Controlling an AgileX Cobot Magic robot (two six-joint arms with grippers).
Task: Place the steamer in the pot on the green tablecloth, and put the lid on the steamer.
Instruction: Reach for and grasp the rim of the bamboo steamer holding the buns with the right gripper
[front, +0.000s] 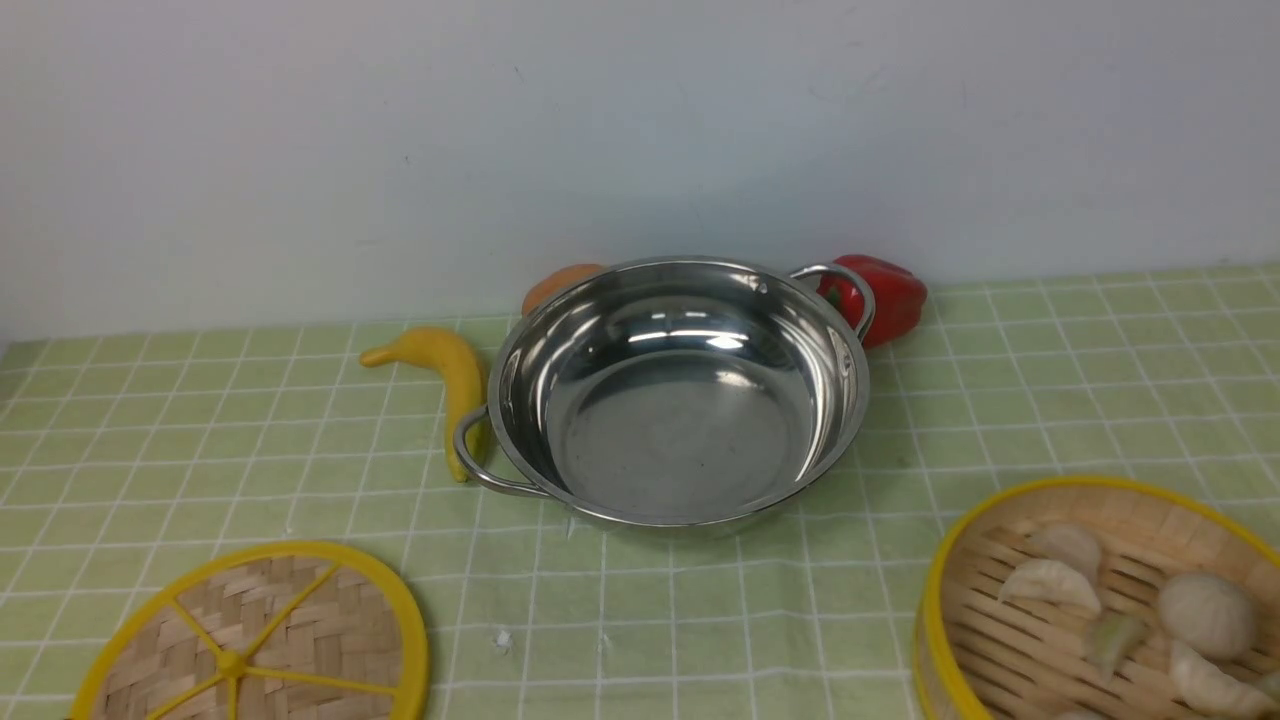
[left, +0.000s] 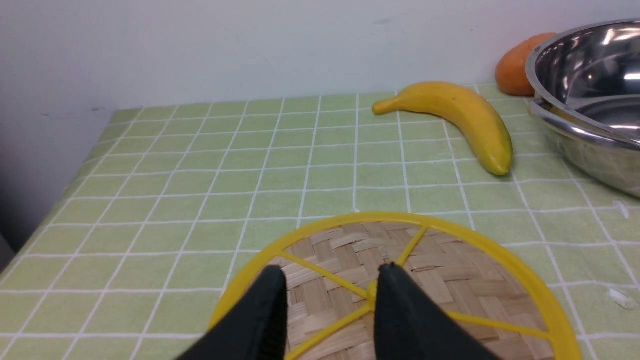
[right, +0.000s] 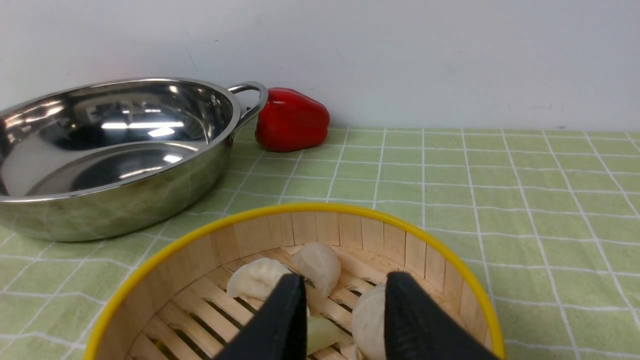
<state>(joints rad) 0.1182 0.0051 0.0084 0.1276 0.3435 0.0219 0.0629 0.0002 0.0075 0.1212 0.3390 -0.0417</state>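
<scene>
the left gripper (left: 332, 272) and right gripper (right: 346, 280) are spread apart and empty, so nothing is done yet: steamer (front: 932, 600) lower right, lid (front: 290, 620) lower left, pot (front: 600, 350) bare.

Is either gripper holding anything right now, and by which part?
Nothing is held. The left gripper is open over the flat woven bamboo lid; the right gripper is open over the slatted yellow-rimmed bamboo steamer.
</scene>
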